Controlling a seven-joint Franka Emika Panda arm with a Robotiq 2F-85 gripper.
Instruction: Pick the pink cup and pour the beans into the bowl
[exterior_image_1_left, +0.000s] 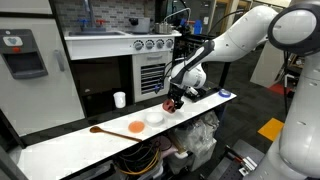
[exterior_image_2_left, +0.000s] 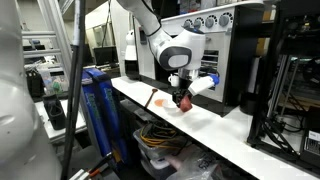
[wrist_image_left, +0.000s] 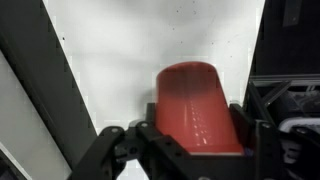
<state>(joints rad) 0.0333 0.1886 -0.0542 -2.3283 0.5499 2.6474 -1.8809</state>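
Note:
My gripper (wrist_image_left: 196, 140) is shut on the pink cup (wrist_image_left: 200, 105), whose red side fills the space between the black fingers (wrist_image_left: 150, 138) in the wrist view. In both exterior views the pink cup (exterior_image_1_left: 171, 103) (exterior_image_2_left: 182, 102) hangs in the gripper (exterior_image_1_left: 172, 98) (exterior_image_2_left: 181, 94) just above the white tabletop. The small white bowl (exterior_image_1_left: 154, 118) sits on the table close beside the held cup, towards the orange dish. The beans are hidden; the cup's inside does not show in any view.
A flat orange dish (exterior_image_1_left: 136, 127) and a wooden spoon (exterior_image_1_left: 100, 131) lie beyond the bowl. A taller white cup (exterior_image_1_left: 120, 99) stands near the back edge. A white-and-blue object (exterior_image_1_left: 226, 95) lies at the table's other end. Cabinets and an appliance rise behind the table (exterior_image_1_left: 60, 145).

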